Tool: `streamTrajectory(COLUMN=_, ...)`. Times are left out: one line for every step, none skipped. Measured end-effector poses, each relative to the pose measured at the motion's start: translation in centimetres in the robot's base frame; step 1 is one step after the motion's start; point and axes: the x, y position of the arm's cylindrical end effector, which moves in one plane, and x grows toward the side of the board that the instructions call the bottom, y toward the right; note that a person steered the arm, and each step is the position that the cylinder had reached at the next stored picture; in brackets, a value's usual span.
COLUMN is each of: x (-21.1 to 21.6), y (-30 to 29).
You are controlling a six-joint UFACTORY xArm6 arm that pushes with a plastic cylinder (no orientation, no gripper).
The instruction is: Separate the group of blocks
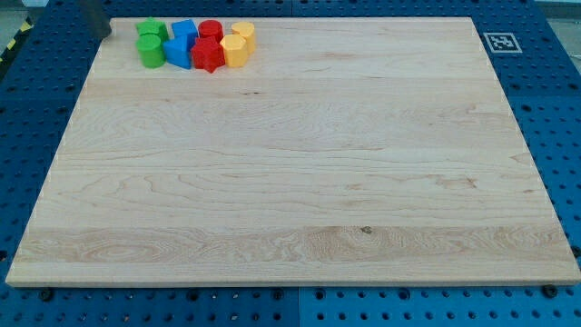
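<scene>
Several blocks sit in a tight group near the board's top left corner. From the view's left: a green block (148,29) above a green cylinder (151,52), a blue block (185,30) above another blue block (177,54), a red cylinder (211,29) above a red star-like block (208,55), and a yellow block (243,34) above another yellow block (234,52). They touch or nearly touch one another. My tip (105,35) is at the board's top left corner, to the left of the green blocks with a small gap between.
The wooden board (300,182) lies on a blue perforated table. A black-and-white marker tag (501,42) sits beyond the board's top right corner.
</scene>
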Motion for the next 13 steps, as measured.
streamTrajectory(x=0.0, y=0.0)
streamTrajectory(x=-0.5, y=0.0)
streamTrajectory(x=-3.2, y=-0.1)
streamTrajectory(x=-3.6, y=0.5)
streamTrajectory(x=-3.6, y=3.0)
streamTrajectory(x=-3.6, y=3.1)
streamTrajectory(x=-3.5, y=4.6)
streamTrajectory(x=-3.6, y=6.0)
streamTrajectory(x=-3.5, y=8.3)
streamTrajectory(x=-3.5, y=9.1)
streamTrajectory(x=-3.5, y=9.1)
streamTrajectory(x=-3.5, y=10.7)
streamTrajectory(x=-3.5, y=11.6)
